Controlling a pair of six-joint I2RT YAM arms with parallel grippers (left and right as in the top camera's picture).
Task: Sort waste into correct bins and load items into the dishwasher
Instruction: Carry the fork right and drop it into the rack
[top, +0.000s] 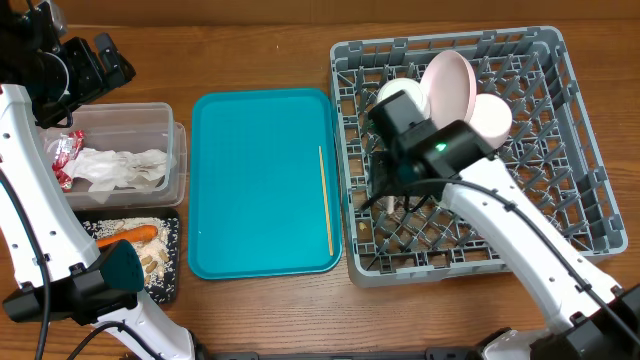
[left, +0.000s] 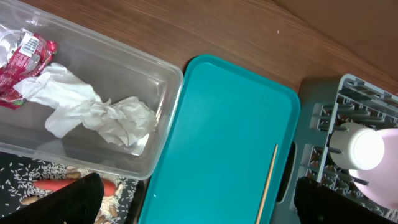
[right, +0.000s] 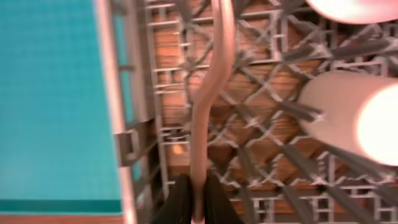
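The grey dish rack (top: 590, 180) holds a pale pink plate (top: 450, 85), a white cup (top: 490, 115) and a whitish bowl (top: 395, 95). My right gripper (right: 198, 199) is shut on the handle of the white fork (right: 211, 93), held over the rack's lattice floor (right: 267, 81) near its left wall. A thin chopstick (top: 325, 200) lies on the teal tray (top: 260, 180). The clear tub (top: 170, 130) holds white napkins (left: 93, 109) and the red wrapper (left: 22, 62). A carrot (top: 125, 237) and rice lie on the black tray (top: 172, 270). My left gripper (left: 208, 205) hangs open above the tub's far left.
The teal tray (left: 230, 124) sits between the tub and the rack, bare except for the chopstick (left: 268, 186) along its right side. The right arm crosses the rack's front half. Bare wooden table runs along the far edge.
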